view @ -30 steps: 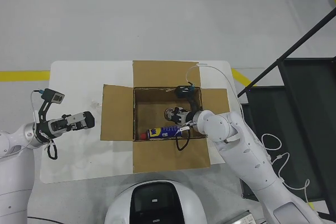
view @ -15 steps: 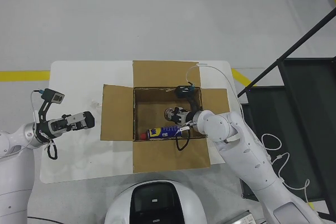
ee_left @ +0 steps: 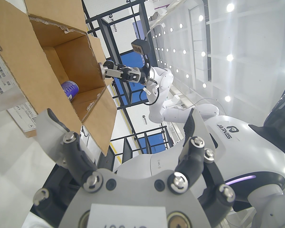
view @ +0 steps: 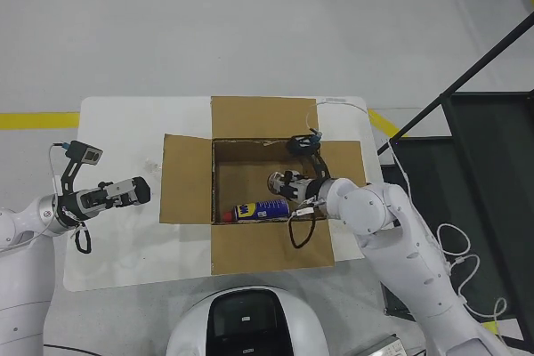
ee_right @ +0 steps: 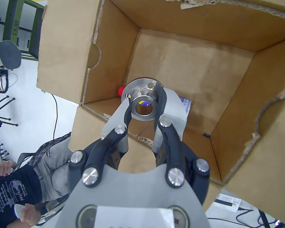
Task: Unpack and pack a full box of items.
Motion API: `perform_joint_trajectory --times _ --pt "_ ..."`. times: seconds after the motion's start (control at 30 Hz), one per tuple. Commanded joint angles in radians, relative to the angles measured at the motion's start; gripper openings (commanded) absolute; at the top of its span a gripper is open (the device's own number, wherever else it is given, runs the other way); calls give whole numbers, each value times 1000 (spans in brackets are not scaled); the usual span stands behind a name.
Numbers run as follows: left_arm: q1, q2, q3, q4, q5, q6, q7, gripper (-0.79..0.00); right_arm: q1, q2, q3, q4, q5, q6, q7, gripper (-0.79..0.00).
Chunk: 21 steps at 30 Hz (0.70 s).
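Pulls back from the box [view: 189, 178] with right gripper [ee_right: 143, 99] clenched on the metal flange [ee_right: 138, 86], left gripper [ee_left: 118, 119] spread empty, spray can [view: 260, 211] yet to unpack.

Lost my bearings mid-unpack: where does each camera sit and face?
Top view: overhead, looking down at table and box; left gripper and right gripper show.
Left wrist view: beside the box, facing its opening past the open left gripper.
Right wrist view: above the box, looking in past the right gripper holding a metal flange.
Shared: box and blue can.
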Motion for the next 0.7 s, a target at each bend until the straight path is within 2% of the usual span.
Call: perform_joint_trajectory --times 0.0,0.13,0.27,0.47,0.67 --pt "0 0 0 0 0 0 0 0 -47 11 59 -76 -32 3 32 -785" --pt "0 0 0 0 0 0 0 0 -177 31 183 -206 -61 -20 67 -785" --pt "0 0 0 0 0 0 0 0 -300 42 289 -264 -63 -54 48 -785" --pt "0 0 0 0 0 0 0 0 -488 49 461 -261 -15 -117 -28 -785" --pt "0 0 0 0 0 0 0 0 -605 48 583 -228 54 -174 -115 -785"
